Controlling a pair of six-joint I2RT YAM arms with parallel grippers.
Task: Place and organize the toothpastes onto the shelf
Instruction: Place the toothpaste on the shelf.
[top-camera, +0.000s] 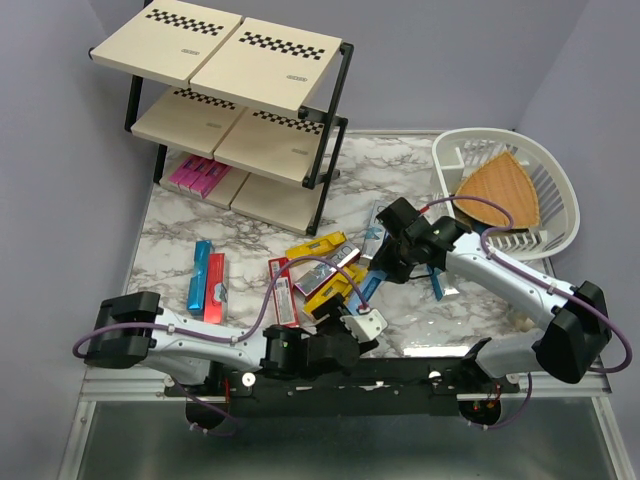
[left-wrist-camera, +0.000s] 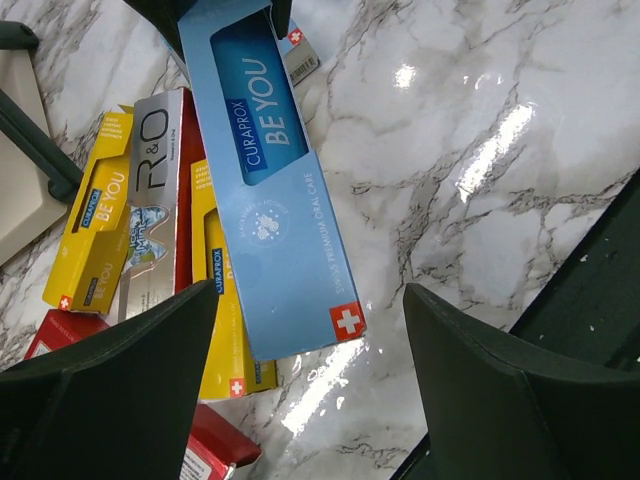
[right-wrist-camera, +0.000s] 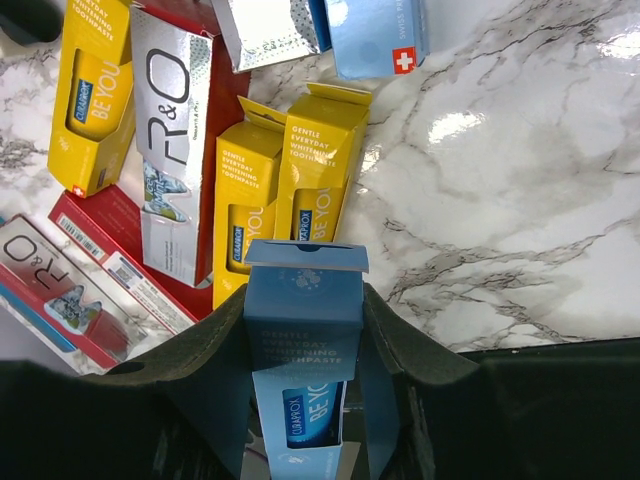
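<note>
The right end effector (right-wrist-camera: 305, 335) is clenched on one end of a light blue cardboard toothpaste box (right-wrist-camera: 303, 290), held aslant over the white marble table (top-camera: 470, 310). The left end effector (left-wrist-camera: 310, 300) is released, its fingers spread either side of that box's other end. Beneath lies a heap of yellow, red and silver toothpaste boxes (left-wrist-camera: 150, 190). Pink toothpaste boxes (top-camera: 197, 177) sit on the bottom board of the black-framed wooden shelf (top-camera: 170, 50).

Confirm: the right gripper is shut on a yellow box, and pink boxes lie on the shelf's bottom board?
No. The right gripper is shut on a light blue box, not a yellow one, as the right wrist view shows. The pink boxes do lie on the shelf's bottom board.
</note>
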